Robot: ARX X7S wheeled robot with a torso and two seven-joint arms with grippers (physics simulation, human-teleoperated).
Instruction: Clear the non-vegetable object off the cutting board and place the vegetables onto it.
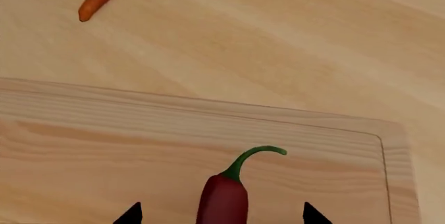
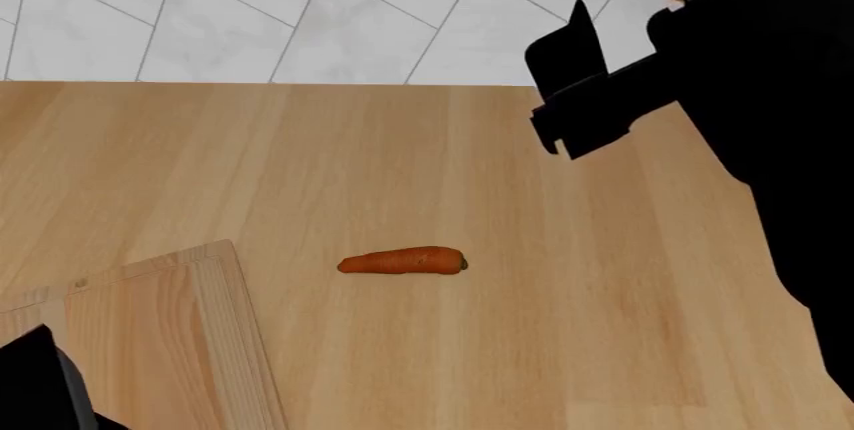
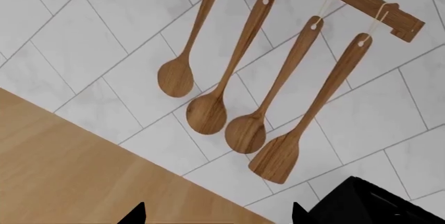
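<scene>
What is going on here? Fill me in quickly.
The left pincer is over the cutting board with the chili pepper between its fingertips; whether it grips the pepper or has let go cannot be told. The carrot lies on the table, off the board. The right pincer is raised, holding nothing, facing the wooden spoons on the tiled wall. No cheese is visible.

White tiled wall (image 3: 90,31); wooden utensils (image 3: 236,78) hanging; wooden countertop (image 2: 534,250).

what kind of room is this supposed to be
Most likely a simulated kitchen counter: wooden utensils hang on a white tiled wall, and a cutting board with a chili pepper sits on the wooden worktop.
</scene>
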